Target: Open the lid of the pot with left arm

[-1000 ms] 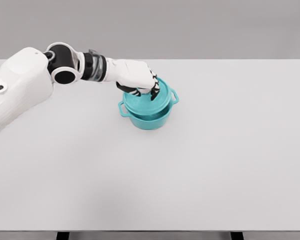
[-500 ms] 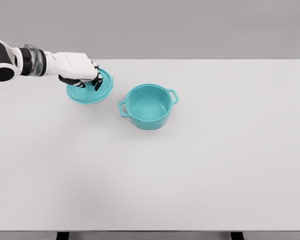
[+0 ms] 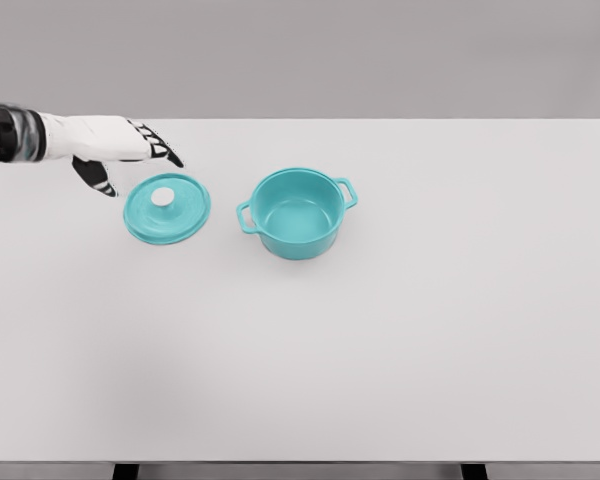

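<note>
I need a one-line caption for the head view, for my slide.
Left robot hand open above the table, teal lid lying left of the uncovered teal pot.

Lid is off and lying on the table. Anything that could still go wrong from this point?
Little, probably. The open left hand hovers just beyond the lid, so a low retreat could clip its white knob and slide it. The lid lies close to the pot; a shove that way might knock them together.

No readable text, labels, brand marks, numbers or signs anywhere in the head view. The teal pot (image 3: 298, 213), its lid (image 3: 166, 207), the left hand (image 3: 115, 145) and the pale surface (image 3: 380, 340) all show plain, unmarked faces.
</note>
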You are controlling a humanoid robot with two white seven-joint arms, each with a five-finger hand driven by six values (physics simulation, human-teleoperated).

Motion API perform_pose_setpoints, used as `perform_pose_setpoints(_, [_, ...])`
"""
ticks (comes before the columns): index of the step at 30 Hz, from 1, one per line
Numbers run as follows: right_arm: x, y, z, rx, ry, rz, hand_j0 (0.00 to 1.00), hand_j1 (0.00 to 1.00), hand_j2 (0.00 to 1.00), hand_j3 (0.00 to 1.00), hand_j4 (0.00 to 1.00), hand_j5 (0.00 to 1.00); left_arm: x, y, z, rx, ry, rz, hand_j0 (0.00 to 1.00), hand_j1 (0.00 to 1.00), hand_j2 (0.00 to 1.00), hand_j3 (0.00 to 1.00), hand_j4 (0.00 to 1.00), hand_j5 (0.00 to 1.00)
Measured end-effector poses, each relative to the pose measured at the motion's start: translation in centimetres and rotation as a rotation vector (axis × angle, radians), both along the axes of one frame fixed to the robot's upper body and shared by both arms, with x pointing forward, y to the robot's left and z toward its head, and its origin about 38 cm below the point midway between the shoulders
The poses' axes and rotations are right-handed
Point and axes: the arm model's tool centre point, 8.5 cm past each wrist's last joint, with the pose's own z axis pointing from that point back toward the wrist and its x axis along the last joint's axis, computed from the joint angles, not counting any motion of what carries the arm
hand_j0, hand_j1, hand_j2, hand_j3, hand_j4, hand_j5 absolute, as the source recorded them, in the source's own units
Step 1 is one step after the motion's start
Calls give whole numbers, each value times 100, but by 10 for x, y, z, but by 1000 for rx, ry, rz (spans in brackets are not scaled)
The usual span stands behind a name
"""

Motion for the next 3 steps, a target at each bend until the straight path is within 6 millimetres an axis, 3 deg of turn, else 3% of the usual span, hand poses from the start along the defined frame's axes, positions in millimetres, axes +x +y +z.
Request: perform_pose_setpoints(3, [0,0,0,0,0,0,100,100,100,100,100,100,2,50,-11,-61,55,158,100,100,100,100,100,100])
